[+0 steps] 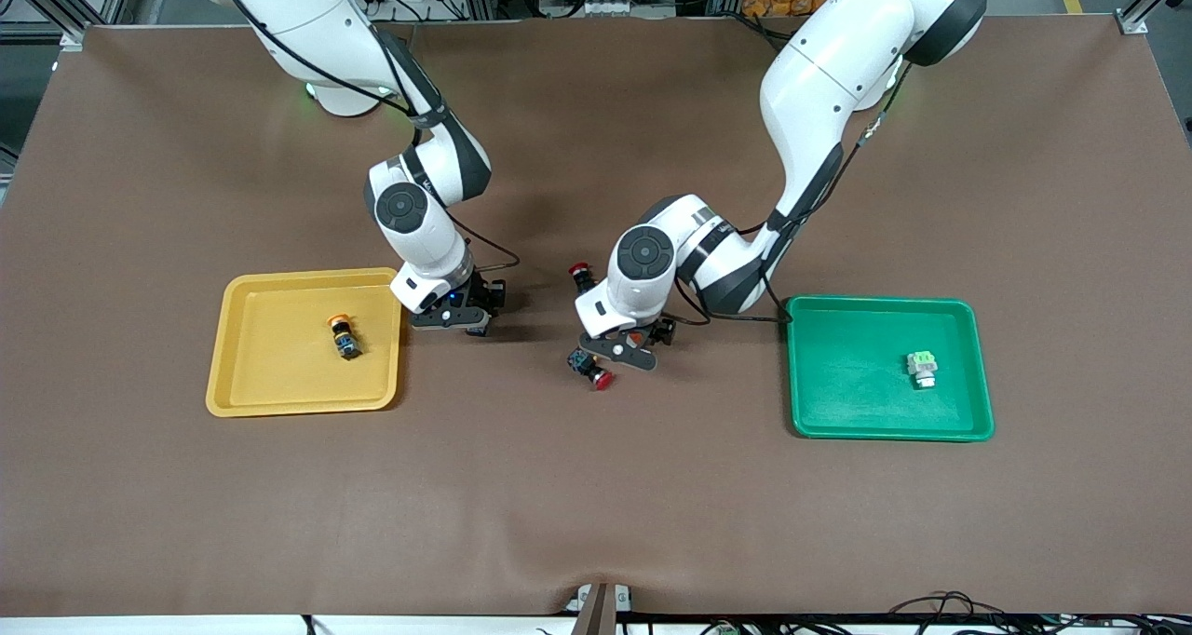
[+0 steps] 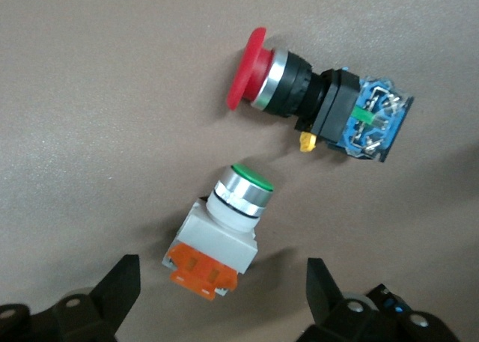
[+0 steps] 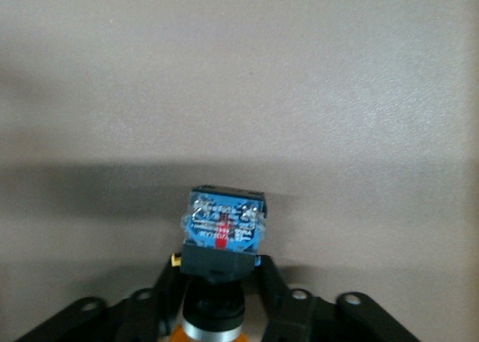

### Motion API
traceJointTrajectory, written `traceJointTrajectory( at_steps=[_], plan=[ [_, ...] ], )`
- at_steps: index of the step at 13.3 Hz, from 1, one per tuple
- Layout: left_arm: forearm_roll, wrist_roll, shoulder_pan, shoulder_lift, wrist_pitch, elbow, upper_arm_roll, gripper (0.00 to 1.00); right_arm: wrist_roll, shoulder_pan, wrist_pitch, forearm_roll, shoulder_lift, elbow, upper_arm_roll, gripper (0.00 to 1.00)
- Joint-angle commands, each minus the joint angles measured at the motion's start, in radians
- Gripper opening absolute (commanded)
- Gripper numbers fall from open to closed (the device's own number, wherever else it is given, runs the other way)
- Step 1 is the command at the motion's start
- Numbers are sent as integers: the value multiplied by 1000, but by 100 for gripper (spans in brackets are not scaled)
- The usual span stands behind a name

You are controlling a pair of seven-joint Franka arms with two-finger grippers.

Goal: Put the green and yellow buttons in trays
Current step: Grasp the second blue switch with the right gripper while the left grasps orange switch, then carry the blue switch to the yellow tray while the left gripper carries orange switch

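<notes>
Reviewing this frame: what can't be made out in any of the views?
- Front view: the black button in the right gripper is hidden under its wrist.
- Right wrist view: that button's cap is cut off by the edge.
- Front view: the grey button between the left gripper jaws is mostly hidden by that arm.

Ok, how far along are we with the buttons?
Done: one yellow-capped button lies in the yellow tray, one green button in the green tray. In hand: the right gripper, beside the yellow tray, is closing on a second black-bodied button; the left gripper hangs open over a green-capped button mid-table. Left: getting both into trays. The red buttons aren't part of it.
</notes>
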Motion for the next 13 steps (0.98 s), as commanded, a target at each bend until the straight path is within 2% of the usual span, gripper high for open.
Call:
traceJointTrajectory(
  at_steps=[1, 2, 3, 4, 5, 10, 13],
  plan=[
    [30, -21, -6, -3, 3, -3, 6, 75, 12, -1, -4, 18, 1, 6, 7, 0],
    [30, -21, -6, -3, 2, -5, 6, 65, 10, -4, -7, 18, 1, 4, 7, 0],
    [30, -21, -6, -3, 0, -5, 6, 47, 10, -6, -13, 18, 0, 2, 7, 0],
    [28, -23, -6, -3, -1, -5, 6, 27, 12, -7, -16, 19, -3, -1, 7, 0],
    [30, -21, -4, -3, -3, -6, 6, 0, 12, -6, -27, 18, -13, -2, 7, 0],
    [28, -23, -3, -10, -4, -8, 6, 0, 1, -9, -189, 18, -98, 6, -1, 0],
    [28, -57, 9, -39, -22, -3, 6, 0, -78, -64, -240, 16, -146, -5, -4, 0]
  ],
)
